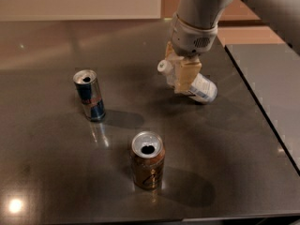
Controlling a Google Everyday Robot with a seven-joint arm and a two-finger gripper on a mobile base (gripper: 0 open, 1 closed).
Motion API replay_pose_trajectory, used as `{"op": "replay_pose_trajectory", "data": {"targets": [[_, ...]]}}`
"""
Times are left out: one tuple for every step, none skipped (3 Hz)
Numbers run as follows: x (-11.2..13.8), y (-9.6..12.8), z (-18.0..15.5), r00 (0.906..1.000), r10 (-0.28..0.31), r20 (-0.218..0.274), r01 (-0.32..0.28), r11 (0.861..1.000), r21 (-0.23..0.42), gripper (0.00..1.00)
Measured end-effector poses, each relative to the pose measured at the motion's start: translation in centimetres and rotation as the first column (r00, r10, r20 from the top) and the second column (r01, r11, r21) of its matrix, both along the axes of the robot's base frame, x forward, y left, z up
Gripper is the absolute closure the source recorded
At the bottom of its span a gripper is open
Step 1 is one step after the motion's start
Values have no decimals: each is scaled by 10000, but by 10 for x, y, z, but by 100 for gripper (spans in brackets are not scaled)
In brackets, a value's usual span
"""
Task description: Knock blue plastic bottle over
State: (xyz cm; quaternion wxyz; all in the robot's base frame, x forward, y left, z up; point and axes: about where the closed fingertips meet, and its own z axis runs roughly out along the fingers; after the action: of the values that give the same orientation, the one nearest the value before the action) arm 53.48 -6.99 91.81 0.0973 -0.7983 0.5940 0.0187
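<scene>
Clear plastic with a pale blue-white label, the blue plastic bottle [204, 89] is held tilted over the dark, glossy counter [225, 153], toward the far right of it, its white cap [163, 67] pointing left and raised a little above its base. The gripper [184, 79], tan-coloured at the end of a grey arm [197, 18] coming down from the top of the view, sits directly over the middle of the bottle and hides that part; it is clamped on the bottle. Well apart to the left stands a slim blue-silver can [89, 95], upright with its top open. A brown-gold can [147, 161] stands upright nearer the front edge, also open.
</scene>
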Motion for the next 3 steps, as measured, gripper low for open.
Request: {"op": "replay_pose_trajectory", "data": {"targets": [[-1,1,-13,9974,719,-96,-724,9946,-739,100],[1,0,-27,9937,1100,-227,-1121,9848,-1329,83],[4,-1,-40,9912,1271,-381,-1320,9745,-1813,59]]}}
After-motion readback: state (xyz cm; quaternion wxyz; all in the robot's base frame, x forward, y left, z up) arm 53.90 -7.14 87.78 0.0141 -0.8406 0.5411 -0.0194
